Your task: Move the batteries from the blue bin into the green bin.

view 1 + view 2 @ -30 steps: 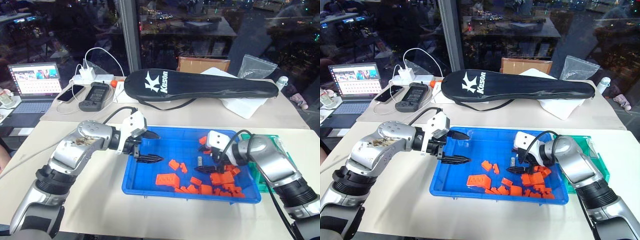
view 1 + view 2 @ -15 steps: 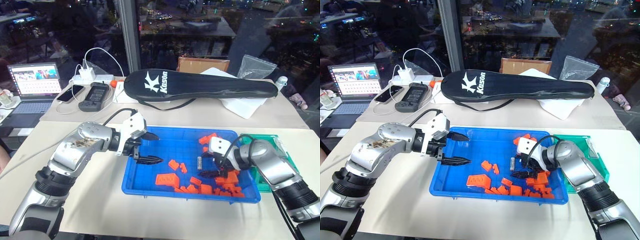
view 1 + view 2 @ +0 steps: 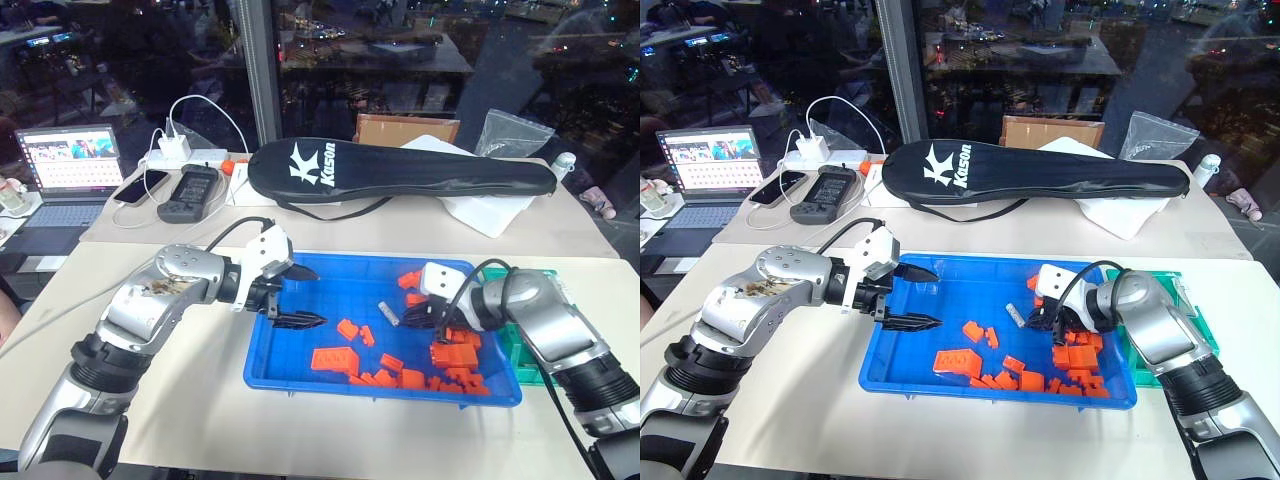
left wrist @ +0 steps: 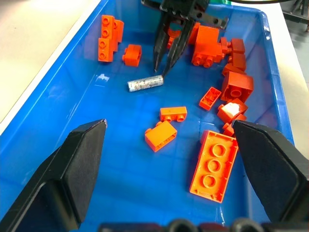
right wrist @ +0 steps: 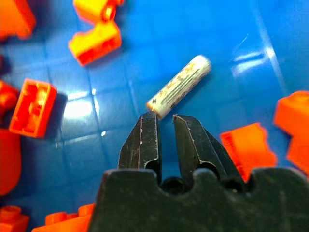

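Our right gripper (image 5: pixel 164 126), fingers nearly together and empty, sits at the near end of the battery (image 5: pixel 178 87), whose long axis runs away ahead of the fingertips.

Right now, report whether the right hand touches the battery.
Cannot tell. In the right wrist view the battery ends at one fingertip; contact or mere overlap is unclear.
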Controlling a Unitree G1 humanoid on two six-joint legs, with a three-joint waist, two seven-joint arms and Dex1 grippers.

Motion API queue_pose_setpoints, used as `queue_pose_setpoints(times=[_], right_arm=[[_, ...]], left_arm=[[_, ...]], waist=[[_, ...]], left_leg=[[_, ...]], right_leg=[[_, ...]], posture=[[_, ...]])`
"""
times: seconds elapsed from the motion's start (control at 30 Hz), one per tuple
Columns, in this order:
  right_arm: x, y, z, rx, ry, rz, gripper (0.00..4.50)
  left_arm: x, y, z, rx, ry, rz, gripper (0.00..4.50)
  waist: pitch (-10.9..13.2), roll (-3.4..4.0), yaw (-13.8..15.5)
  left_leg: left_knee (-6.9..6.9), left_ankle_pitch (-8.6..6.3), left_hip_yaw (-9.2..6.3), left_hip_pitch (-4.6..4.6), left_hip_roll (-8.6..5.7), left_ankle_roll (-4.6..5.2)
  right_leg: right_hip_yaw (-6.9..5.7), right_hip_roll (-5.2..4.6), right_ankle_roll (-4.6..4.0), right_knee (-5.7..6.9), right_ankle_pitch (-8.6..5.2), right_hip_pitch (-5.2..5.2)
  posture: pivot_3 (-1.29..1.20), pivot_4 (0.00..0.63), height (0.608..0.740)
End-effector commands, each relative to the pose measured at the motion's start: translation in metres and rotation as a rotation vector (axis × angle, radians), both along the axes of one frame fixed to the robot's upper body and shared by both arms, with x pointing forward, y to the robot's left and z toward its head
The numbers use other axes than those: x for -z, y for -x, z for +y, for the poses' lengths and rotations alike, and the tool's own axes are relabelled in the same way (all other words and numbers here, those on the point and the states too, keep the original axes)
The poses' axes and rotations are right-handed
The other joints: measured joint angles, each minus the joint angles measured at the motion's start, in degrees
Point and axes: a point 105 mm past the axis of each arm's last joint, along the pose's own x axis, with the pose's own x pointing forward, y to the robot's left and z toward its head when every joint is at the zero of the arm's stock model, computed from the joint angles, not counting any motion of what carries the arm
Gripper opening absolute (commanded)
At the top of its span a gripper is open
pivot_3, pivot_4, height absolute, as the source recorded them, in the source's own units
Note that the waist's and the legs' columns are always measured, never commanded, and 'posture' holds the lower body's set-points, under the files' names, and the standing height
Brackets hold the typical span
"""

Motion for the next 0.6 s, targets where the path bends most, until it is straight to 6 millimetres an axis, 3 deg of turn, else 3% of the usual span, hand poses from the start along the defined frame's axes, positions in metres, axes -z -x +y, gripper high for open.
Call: queue_pose_setpoints(times=[0.03, 0.17, 0.57, 0.6], right_arm=[[-0.022, -0.003, 0.005, -0.011, -0.020, -0.059, 2.09], [-0.024, -0.012, 0.010, 0.010, -0.017, -0.091, 3.41], [0.011, -0.017, 0.023, 0.062, -0.038, 0.009, 3.41], [0.012, -0.017, 0.023, 0.066, -0.037, 0.014, 3.16]], left_arm=[[-0.009, 0.001, 0.000, 0.010, 0.009, -0.046, 4.50], [-0.008, 0.001, 0.001, 0.006, 0.004, -0.048, 4.50], [-0.008, 0.001, 0.003, -0.006, -0.009, -0.052, 4.50], [-0.008, 0.001, 0.004, -0.005, -0.011, -0.051, 4.50]], waist=[[0.00, 0.00, -0.01], [0.00, 0.00, -0.09], [0.00, -0.01, 0.02], [0.00, -0.01, 0.00]], left_leg=[[0.00, 0.00, 0.00, 0.00, 0.00, 0.00], [0.00, 0.00, 0.00, 0.00, 0.00, 0.00], [-0.03, 0.00, 0.00, -0.02, 0.00, 0.00], [-0.03, 0.00, 0.00, -0.01, 0.00, 0.00]], right_leg=[[0.00, 0.00, 0.00, 0.00, 0.00, 0.00], [0.00, 0.00, 0.00, 0.00, 0.00, -0.01], [0.00, 0.00, -0.02, -0.01, 0.01, -0.02], [0.00, 0.00, -0.02, -0.01, 0.01, -0.02]], posture=[[0.00, 0.150, 0.720], [0.00, 0.150, 0.720], [0.00, 0.150, 0.720], [0.00, 0.150, 0.720]])
